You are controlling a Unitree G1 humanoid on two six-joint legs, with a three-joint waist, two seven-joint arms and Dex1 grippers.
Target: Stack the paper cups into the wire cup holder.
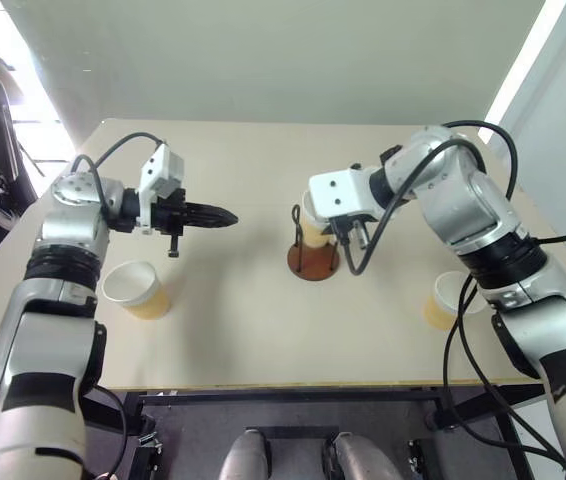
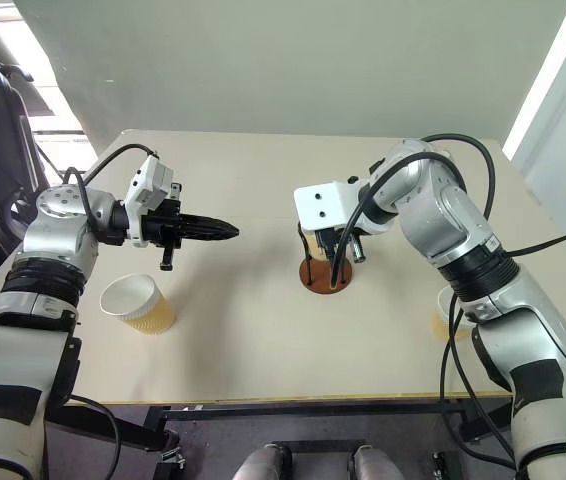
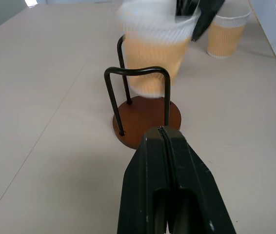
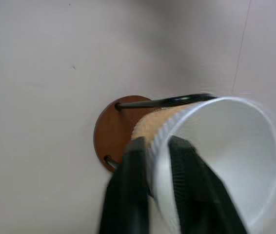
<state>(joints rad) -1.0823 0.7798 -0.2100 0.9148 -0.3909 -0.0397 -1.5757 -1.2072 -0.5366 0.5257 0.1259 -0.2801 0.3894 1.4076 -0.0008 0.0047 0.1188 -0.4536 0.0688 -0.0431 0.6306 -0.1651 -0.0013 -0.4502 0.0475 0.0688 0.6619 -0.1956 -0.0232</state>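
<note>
right claw [image 4: 152, 151] pinches the ribbed white rim of a tapered paper cup [image 3: 153, 53], one finger inside, one outside, between the black wire loops of the round reddish-brown holder [image 3: 147, 122] mid-counter [image 1: 243, 330]. left claw [image 3: 163, 134] is pressed together, hovering left of it.

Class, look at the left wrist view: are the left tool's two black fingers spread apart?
No. The left tool has its two black fingers pressed together, with only a thin seam between them, pointing at the wire cup holder.
</note>
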